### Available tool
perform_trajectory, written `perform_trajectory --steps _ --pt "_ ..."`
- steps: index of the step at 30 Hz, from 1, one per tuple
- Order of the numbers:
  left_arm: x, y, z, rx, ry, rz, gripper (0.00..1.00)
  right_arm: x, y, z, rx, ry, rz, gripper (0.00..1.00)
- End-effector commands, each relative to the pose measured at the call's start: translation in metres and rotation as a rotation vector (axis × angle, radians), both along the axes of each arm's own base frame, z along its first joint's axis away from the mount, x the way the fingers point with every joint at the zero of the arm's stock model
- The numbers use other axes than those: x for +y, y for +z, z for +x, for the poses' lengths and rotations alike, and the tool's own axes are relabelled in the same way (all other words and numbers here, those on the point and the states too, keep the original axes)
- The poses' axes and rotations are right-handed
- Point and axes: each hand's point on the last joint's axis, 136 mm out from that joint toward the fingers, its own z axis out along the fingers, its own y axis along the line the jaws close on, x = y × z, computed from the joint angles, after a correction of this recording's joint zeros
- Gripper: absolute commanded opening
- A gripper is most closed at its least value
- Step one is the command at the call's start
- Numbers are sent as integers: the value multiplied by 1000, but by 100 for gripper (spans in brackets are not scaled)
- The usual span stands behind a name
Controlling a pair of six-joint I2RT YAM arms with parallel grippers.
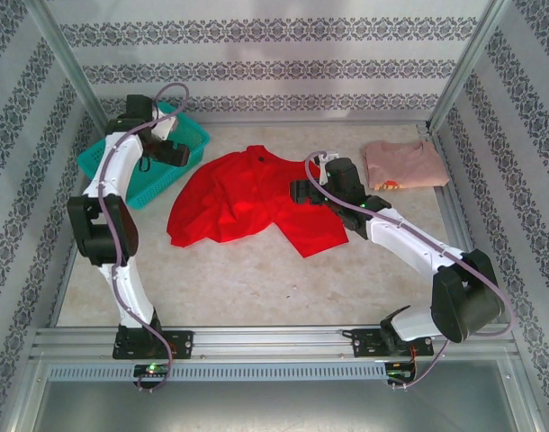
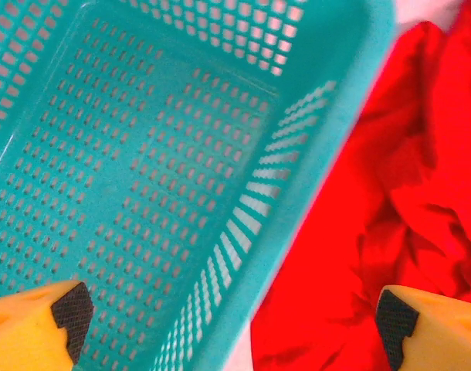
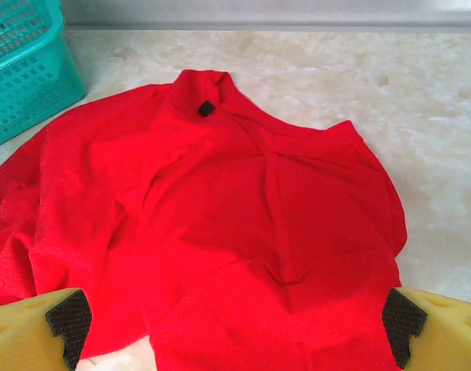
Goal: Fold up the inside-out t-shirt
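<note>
Two arms flank the inside-out t-shirt (image 1: 238,193), which lies rumpled on the table (image 1: 256,288) between them. Its wider span runs left to right and its collar points toward the far wall.

At far left sits the teal basket (image 1: 135,171), just beside the shirt's left sleeve; whether they touch cannot be told. The left gripper (image 1: 178,153) hovers over the basket's right side, jaws spread wide and holding nothing. Its wrist view puts the red cloth immediately to its right, past the basket wall.

Further right, the right gripper (image 1: 300,190) hangs over the shirt's right half, also spread wide and empty. Cloth lies directly under its fingertips and the collar is ahead of it, so it looks the better placed arm for a first grasp.

The basket crowds the left sleeve, while bare table lies open on the near side, toward the arm bases. At far right a folded pale pink shirt (image 1: 405,162) lies near the red one's right edge, a strip of table between them.
</note>
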Motion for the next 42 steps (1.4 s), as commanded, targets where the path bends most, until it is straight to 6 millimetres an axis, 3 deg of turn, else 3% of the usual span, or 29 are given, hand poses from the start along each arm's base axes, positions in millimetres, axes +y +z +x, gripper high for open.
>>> perform_trajectory --steps 1,7,10,12,14,21,29,31,33,34,38,42 --pt "3 -35 -2 93 -82 38 97 10 -1 1 6 19 36 98" --pt "3 -72 -2 247 -118 90 99 17 -5 4 18 28 40 98" --pt "13 -80 5 273 -69 141 85 19 -7 4 21 31 43 98" --pt "26 -81 8 283 -3 176 61 20 -7 4 24 35 39 98" --pt "33 -80 10 283 55 172 51 19 -10 3 29 32 34 98" --pt "38 -90 26 248 190 128 35 20 -13 5 36 33 28 98" --pt "75 -86 61 196 356 187 29 13 -21 9 58 -4 -29 98" --pt "90 -81 64 177 415 227 38 9 -30 9 81 -23 -75 98" --pt "88 -69 68 142 425 190 46 3 -44 7 131 -43 -132 96" --pt "84 -61 69 126 423 159 55 0 -52 5 166 -48 -158 94" --pt "49 -5 68 11 387 -35 82 -28 -87 -7 321 -100 -198 89" --pt "7 52 49 -148 346 -230 94 -49 -116 -6 468 -133 -68 82"
